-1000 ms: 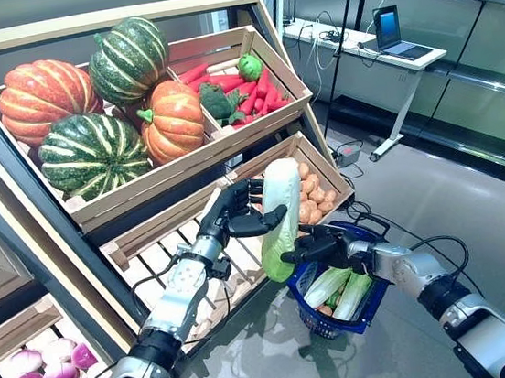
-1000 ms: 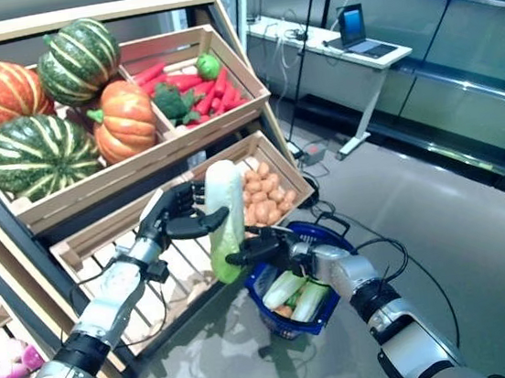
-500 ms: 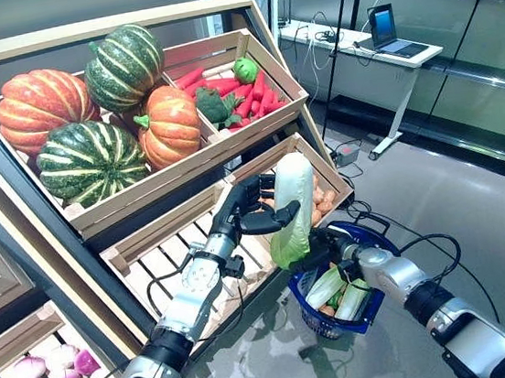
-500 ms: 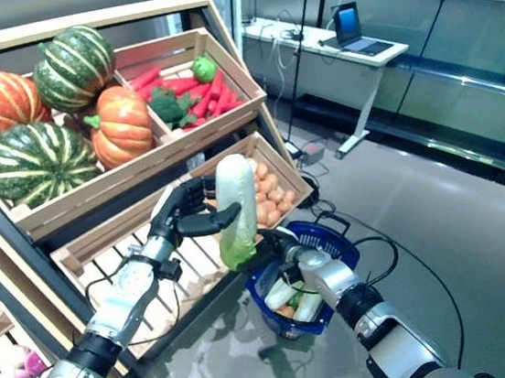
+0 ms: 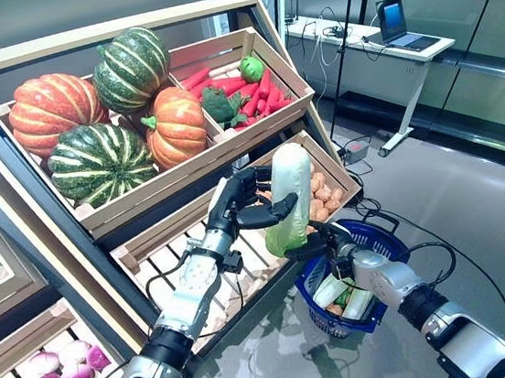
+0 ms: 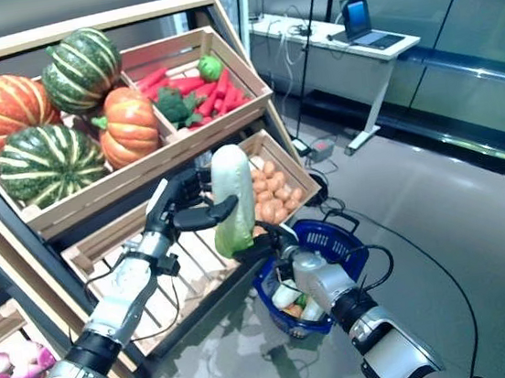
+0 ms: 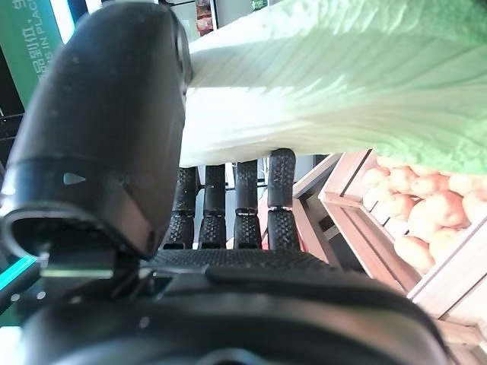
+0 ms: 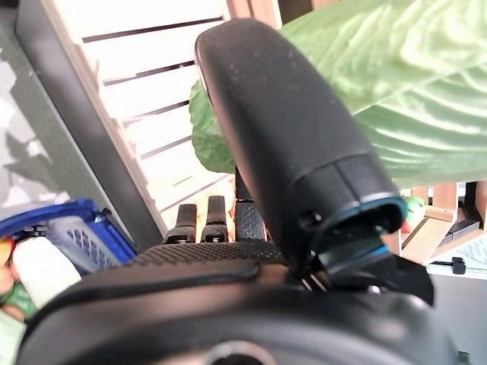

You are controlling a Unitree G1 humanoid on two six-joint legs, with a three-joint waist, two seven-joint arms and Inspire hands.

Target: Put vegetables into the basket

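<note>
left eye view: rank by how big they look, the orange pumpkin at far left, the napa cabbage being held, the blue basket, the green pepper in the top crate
1. Blue basket.
2. Orange pumpkin.
3. Napa cabbage; it and the basket both sit nearer the camera; the cabbage hides part of the basket.
4. Green pepper, clearly smallest.

A pale-green cabbage (image 5: 289, 198) stands upright above a blue basket (image 5: 380, 238) holding more vegetables (image 5: 331, 290).

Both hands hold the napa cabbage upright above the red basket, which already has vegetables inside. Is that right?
Not quite: the basket is blue, not red, as the left eye view shows. And only the left hand grips the napa cabbage, held upright just above the basket, which already has vegetables inside.
</note>
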